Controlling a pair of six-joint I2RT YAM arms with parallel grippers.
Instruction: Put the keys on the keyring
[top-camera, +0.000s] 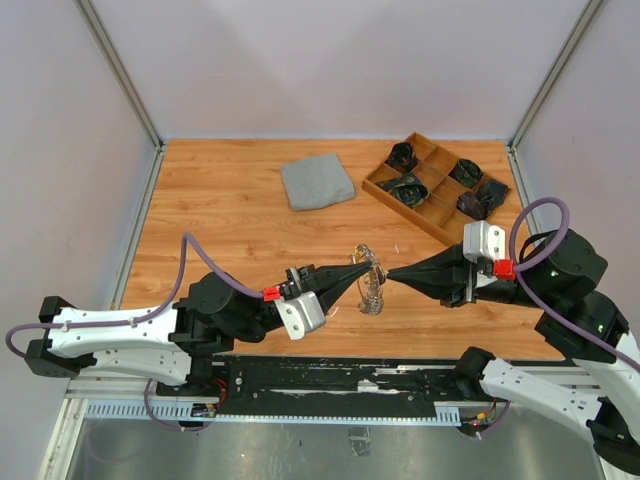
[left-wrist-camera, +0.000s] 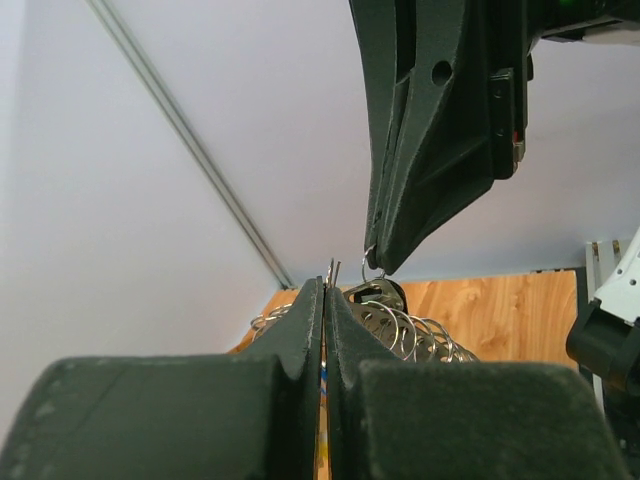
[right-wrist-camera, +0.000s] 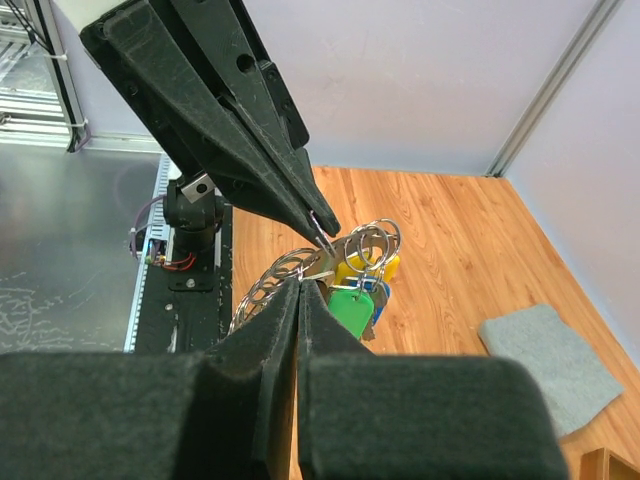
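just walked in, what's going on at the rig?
Both arms meet over mid-table. The left gripper and right gripper are each shut on the silvery chain-like metal keyring, holding it up between their tips. Green and yellow plastic-headed keys hang in the bunch. The folded grey cloth and wooden compartment tray sit untouched at the back.

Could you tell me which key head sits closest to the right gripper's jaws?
The green key, right beside the right gripper; the yellow key hangs behind it.
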